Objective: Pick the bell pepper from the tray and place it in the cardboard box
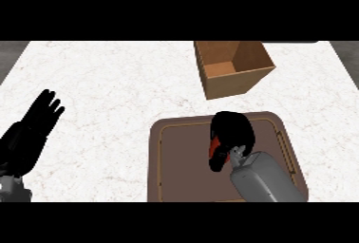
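The left hand [35, 124] rests open at the desk's [119, 80] left edge, fingers straight. On the brown tray [182, 161], the right hand [230, 133] curls its fingers around the red bell pepper [215, 146]. The open cardboard box [233, 69] stands farther away.

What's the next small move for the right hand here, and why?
Probably lift straight up. The right hand is curled round the red pepper over the tray, and the open box stands beyond the tray, so the pepper needs height to clear its wall.

Matt cardboard box [235, 71]; speckled, marble-like counter [112, 95]; matt brown tray [182, 166].
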`<action>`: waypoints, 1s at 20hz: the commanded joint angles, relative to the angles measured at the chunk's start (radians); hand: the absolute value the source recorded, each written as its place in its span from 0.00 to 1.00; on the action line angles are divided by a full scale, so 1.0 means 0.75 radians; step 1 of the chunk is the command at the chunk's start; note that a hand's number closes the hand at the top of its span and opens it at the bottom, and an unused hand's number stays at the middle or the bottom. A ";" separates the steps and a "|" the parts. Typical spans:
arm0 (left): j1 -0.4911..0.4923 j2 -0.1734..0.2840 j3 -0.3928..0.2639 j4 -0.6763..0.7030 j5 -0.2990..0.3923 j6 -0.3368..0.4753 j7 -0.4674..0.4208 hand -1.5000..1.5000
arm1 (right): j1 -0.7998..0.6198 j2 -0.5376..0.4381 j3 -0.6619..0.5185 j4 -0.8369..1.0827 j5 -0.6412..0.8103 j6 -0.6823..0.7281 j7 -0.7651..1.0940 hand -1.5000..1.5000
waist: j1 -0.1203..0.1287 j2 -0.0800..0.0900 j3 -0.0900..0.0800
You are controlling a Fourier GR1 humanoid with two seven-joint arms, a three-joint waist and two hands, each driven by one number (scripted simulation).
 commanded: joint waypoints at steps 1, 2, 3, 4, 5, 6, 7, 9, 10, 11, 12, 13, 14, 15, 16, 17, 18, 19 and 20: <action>0.036 -0.039 -0.025 -0.011 -0.047 0.001 -0.044 0.50 | -0.178 0.090 0.007 0.253 -0.037 -0.127 0.068 1.00 | 0.017 0.003 0.000; -0.044 -0.030 -0.054 -0.003 -0.057 0.014 -0.015 0.50 | -0.309 0.091 0.035 0.341 -0.102 -0.211 0.224 1.00 | 0.061 0.015 0.000; -0.026 -0.037 -0.062 0.032 -0.033 -0.031 -0.044 0.50 | -0.377 0.092 -0.044 0.411 -0.115 -0.248 0.233 1.00 | 0.091 0.026 0.000; -0.063 -0.032 -0.071 0.033 -0.043 -0.032 -0.050 0.50 | -0.454 0.092 -0.106 0.456 -0.130 -0.256 0.251 1.00 | 0.112 0.037 0.000; -0.091 -0.033 -0.097 0.010 -0.037 -0.038 -0.012 0.50 | -0.472 0.093 -0.108 0.458 -0.141 -0.303 0.315 1.00 | 0.151 0.048 0.000; -0.092 -0.052 -0.116 -0.001 -0.048 -0.029 -0.020 0.50 | -0.491 0.093 -0.119 0.486 -0.130 -0.346 0.341 1.00 | 0.183 0.058 0.001; -0.089 -0.029 -0.107 0.004 -0.040 -0.060 -0.030 0.50 | -0.557 0.093 -0.133 0.535 -0.165 -0.358 0.386 1.00 | 0.198 0.053 -0.001; -0.128 -0.056 -0.129 0.008 -0.050 -0.027 0.002 0.50 | -0.642 0.094 -0.143 0.664 -0.188 -0.435 0.386 1.00 | 0.194 0.054 0.000; -0.127 -0.030 -0.112 0.018 -0.050 -0.043 -0.004 0.50 | -0.713 0.094 -0.166 0.710 -0.167 -0.427 0.416 1.00 | 0.210 0.057 -0.002; -0.149 -0.024 -0.104 0.018 -0.042 -0.041 0.006 0.50 | -0.780 0.094 -0.155 0.746 -0.155 -0.438 0.448 1.00 | 0.213 0.053 -0.003; -0.169 -0.034 -0.121 0.005 -0.033 -0.038 0.042 0.50 | -0.809 0.094 -0.143 0.797 -0.143 -0.477 0.452 1.00 | 0.213 0.053 -0.002; -0.136 -0.060 -0.135 0.028 -0.061 -0.029 -0.009 0.50 | -0.833 0.094 -0.123 0.835 -0.132 -0.534 0.456 1.00 | 0.215 0.054 -0.003; -0.158 -0.047 -0.123 0.032 -0.037 -0.039 0.023 0.50 | -0.843 0.094 -0.115 0.901 -0.140 -0.563 0.425 1.00 | 0.211 0.056 -0.002; -0.129 -0.054 -0.129 0.010 -0.051 -0.034 -0.001 0.50 | -0.921 0.094 -0.129 0.923 -0.123 -0.568 0.450 1.00 | 0.212 0.047 -0.003; -0.145 -0.060 -0.136 0.044 -0.061 -0.029 0.006 0.50 | -0.977 0.094 -0.110 0.956 -0.130 -0.565 0.459 1.00 | 0.205 0.049 -0.003; -0.160 -0.075 -0.141 0.037 -0.068 -0.012 0.000 0.50 | -1.004 0.094 -0.105 0.981 -0.123 -0.616 0.432 1.00 | 0.199 0.049 -0.003; -0.168 -0.051 -0.135 0.040 -0.052 -0.045 0.003 0.50 | -1.061 0.094 -0.087 0.986 -0.128 -0.622 0.468 1.00 | 0.220 0.048 -0.004; -0.156 -0.053 -0.135 0.042 -0.055 -0.041 0.008 0.50 | -1.141 0.094 -0.087 0.996 -0.138 -0.590 0.487 1.00 | 0.203 0.038 -0.004; -0.196 -0.085 -0.155 0.071 -0.088 -0.002 0.000 0.50 | -1.163 0.094 -0.049 1.017 -0.140 -0.624 0.461 1.00 | 0.197 0.045 -0.004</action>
